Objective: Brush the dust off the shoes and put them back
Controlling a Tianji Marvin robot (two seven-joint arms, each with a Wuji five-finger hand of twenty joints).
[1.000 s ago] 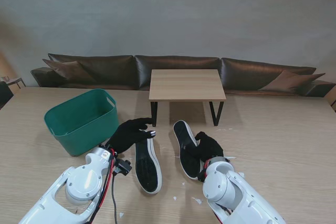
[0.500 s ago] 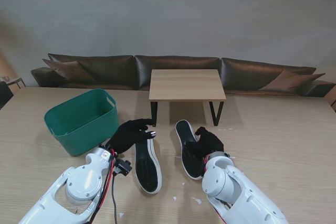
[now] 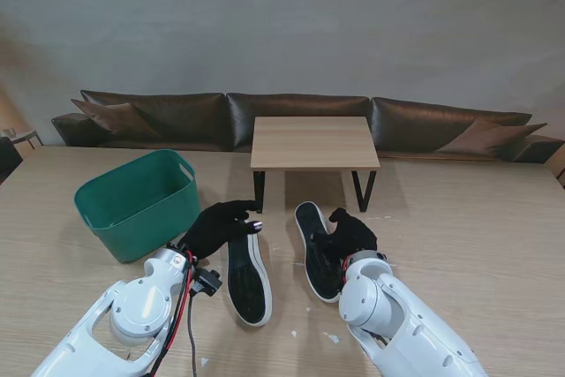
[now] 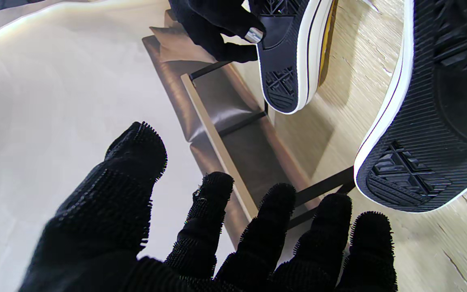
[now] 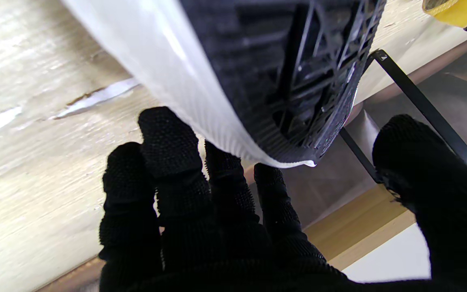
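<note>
Two yellow shoes with black soles lie sole-up on the bench, side by side but apart. The left shoe [image 3: 248, 278] lies just beside the left robot hand [image 3: 216, 225], toward the robot's right, its far end under those fingertips and its length running back alongside the left arm; the left wrist view shows the fingers [image 4: 213, 211] spread with nothing between them, so that hand is wide and empty, hovering or lightly resting. The right shoe [image 3: 314, 249] sits directly under the right robot hand [image 3: 350, 234]; the right wrist view shows the sole's white rim just over the fingers [image 5: 168, 146], with the thumb apart on the far side, so the hand seems cupped against the edge, but whether it truly grips I cannot tell. A green bin [image 3: 139, 200] stands just to the left of the left hand, and a small table [image 3: 314, 141] lies ahead of both hands. These look like light canvas sneakers with stiff, ribbed rubber soles and soft uppers: easy to lift, likely to twist if pinched at the toe. The firm white sidewall at mid-length looks the best hold, thumb across the sole.
</note>
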